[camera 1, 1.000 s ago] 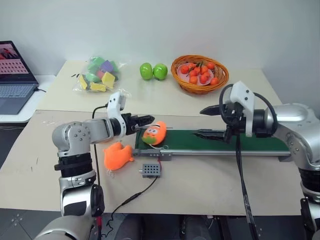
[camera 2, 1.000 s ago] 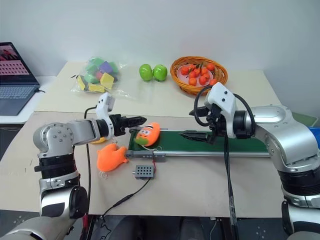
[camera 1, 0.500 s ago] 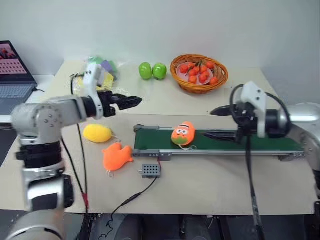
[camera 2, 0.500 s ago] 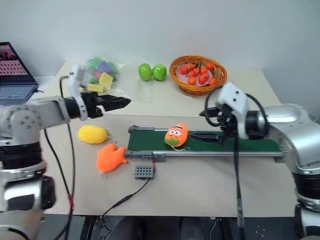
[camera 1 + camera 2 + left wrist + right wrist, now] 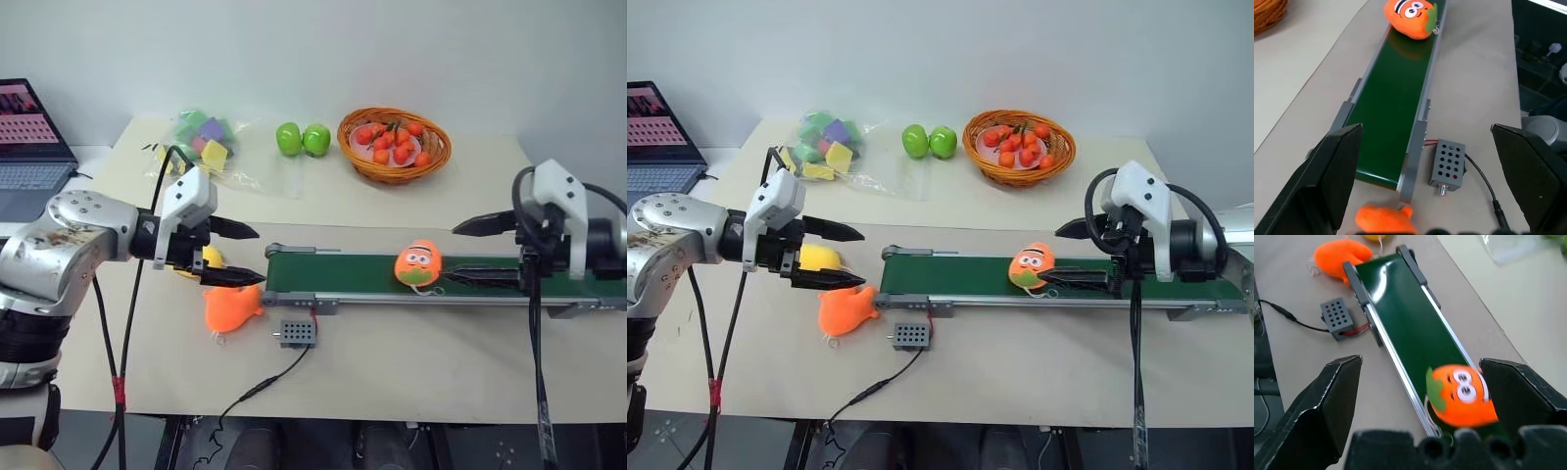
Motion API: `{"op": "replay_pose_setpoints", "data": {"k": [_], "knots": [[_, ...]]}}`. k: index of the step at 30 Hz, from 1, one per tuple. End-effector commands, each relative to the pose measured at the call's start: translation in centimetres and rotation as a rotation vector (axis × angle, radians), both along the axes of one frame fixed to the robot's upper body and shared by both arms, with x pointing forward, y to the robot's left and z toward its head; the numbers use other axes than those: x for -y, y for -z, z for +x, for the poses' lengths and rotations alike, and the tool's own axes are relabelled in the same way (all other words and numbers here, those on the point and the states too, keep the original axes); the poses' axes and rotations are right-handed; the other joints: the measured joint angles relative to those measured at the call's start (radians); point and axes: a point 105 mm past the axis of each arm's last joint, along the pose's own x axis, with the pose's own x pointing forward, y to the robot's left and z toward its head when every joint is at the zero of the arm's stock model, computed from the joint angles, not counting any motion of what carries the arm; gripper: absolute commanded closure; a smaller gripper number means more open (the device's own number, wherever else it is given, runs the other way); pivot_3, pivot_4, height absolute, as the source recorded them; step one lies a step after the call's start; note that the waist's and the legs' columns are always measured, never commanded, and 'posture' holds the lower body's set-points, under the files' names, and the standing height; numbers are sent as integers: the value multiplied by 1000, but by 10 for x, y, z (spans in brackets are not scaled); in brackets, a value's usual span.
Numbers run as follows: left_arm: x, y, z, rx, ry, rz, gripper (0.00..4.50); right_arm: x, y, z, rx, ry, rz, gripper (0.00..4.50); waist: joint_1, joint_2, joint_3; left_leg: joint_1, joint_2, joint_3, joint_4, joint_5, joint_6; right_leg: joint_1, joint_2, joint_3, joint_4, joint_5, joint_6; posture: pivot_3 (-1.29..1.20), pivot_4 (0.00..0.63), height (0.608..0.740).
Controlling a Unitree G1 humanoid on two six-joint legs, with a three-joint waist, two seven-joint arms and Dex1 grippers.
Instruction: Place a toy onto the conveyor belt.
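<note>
Across the beige surface [image 5: 411, 362] we see the toy [image 5: 417, 265] has ridden the belt [image 5: 333, 274] from its left end toward our spread, empty right claw [image 5: 468, 251], our left claw [image 5: 238, 256] withdrawn and spread, so placement looks done.

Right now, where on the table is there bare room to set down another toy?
Bare table runs along the near edge, in front of the conveyor belt and right of the grey box and its cable. Another bare strip lies between the belt and the basket. The belt's left end is crowded: yellow plush, orange plush, left gripper.
</note>
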Motion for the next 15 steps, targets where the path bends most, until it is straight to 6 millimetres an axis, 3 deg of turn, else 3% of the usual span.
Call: {"op": "replay_pose_setpoints", "data": {"k": [1, 7, 15], "knots": [[2, -18, 5, 88, 15, -19, 30, -1, -17, -4, 62, -16, 35, 0, 1, 0, 0, 0, 0, 0, 0, 0, 0, 0, 0, 0, 0, 0, 0, 0, 150, 738], [7, -40, 19, 129, -15, -91, 30, -1, -23, -2, 79, -12, 77, 0, 6, 0, 0, 0, 0, 0, 1, 1, -1, 0, 0, 0, 0, 0, 0, 0, 150, 738], [14, -49, 23, 153, -17, -119, 30, 3, -28, 4, 118, 20, 82, 0, 5, 0, 0, 0, 0, 0, 1, 1, -1, 0, 0, 0, 0, 0, 0, 0, 150, 738]]}}
